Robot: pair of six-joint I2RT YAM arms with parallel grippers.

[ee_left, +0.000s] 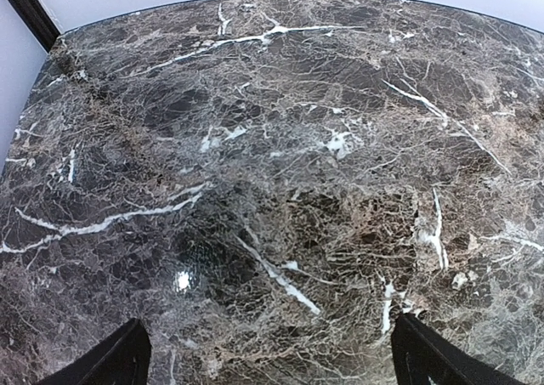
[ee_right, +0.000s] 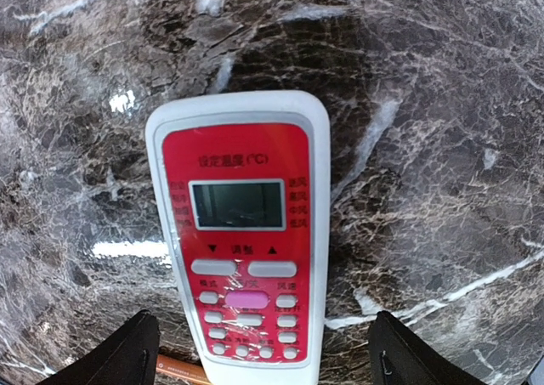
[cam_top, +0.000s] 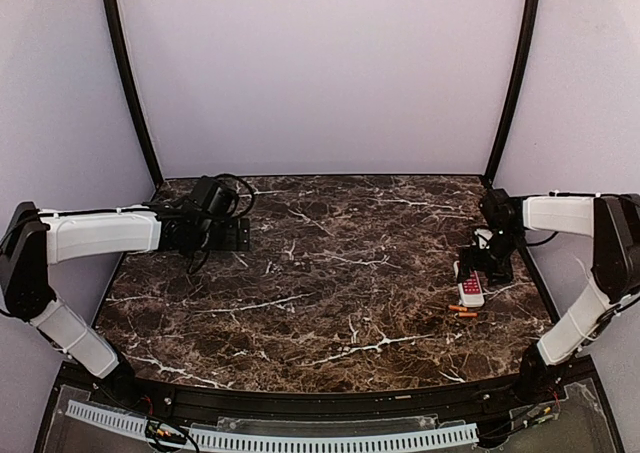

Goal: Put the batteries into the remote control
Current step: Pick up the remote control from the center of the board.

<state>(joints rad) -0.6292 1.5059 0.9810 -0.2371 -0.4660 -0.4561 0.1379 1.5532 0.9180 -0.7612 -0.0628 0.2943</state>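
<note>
The remote control (ee_right: 242,232) lies face up on the marble table, its red front, small dark screen and buttons showing; in the top view the remote control (cam_top: 471,289) is at the right side. My right gripper (ee_right: 262,338) hangs open just above its button end, one dark finger (ee_right: 136,351) on each side, with gaps to the casing. Two orange-copper batteries (cam_top: 462,311) lie on the table just in front of the remote, and the end of one battery (ee_right: 178,370) shows by the left finger. My left gripper (ee_left: 272,347) is open over bare marble at the far left (cam_top: 232,235).
The dark marble table (cam_top: 330,293) has a raised black rim along its near edge (cam_top: 330,398). Two black posts (cam_top: 130,83) stand at the back corners against plain white walls. The right table edge runs close beside the remote.
</note>
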